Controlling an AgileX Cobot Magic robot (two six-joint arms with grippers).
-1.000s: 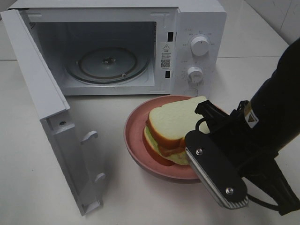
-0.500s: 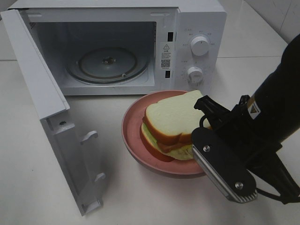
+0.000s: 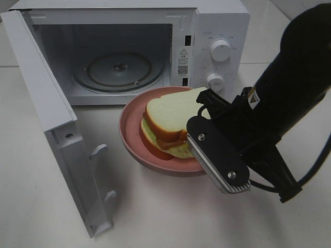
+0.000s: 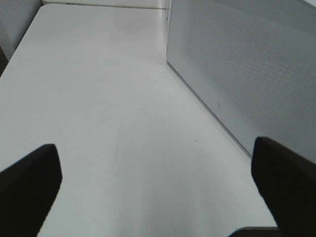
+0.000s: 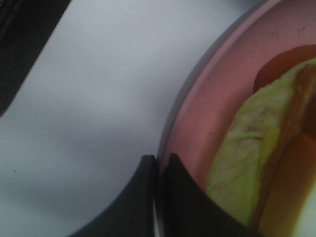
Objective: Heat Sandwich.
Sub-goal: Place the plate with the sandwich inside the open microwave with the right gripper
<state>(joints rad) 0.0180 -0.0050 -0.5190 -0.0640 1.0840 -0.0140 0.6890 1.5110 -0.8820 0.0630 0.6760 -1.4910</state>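
Exterior view: microwave at 12 o'clock on white table. Door swung fully open toward 7 o'clock. Glass turntable bare inside.

Sandwich: on pink plate, just in front of the microwave, at 5 o'clock from the turntable. White bread on top, with red and green layers showing at the cut side. The plate is lifted off the table.

Right gripper: comes in from 2 o'clock and meets the plate at its 4 o'clock edge. Wrist view: jaws pinched nearly together with the plate's rim between them. Sandwich filling lies just inside the rim, not touching the fingers.

Left gripper: out of the exterior view. Wrist view: jaws wide, nothing between them. They hang over bare table beside the microwave's perforated side wall.
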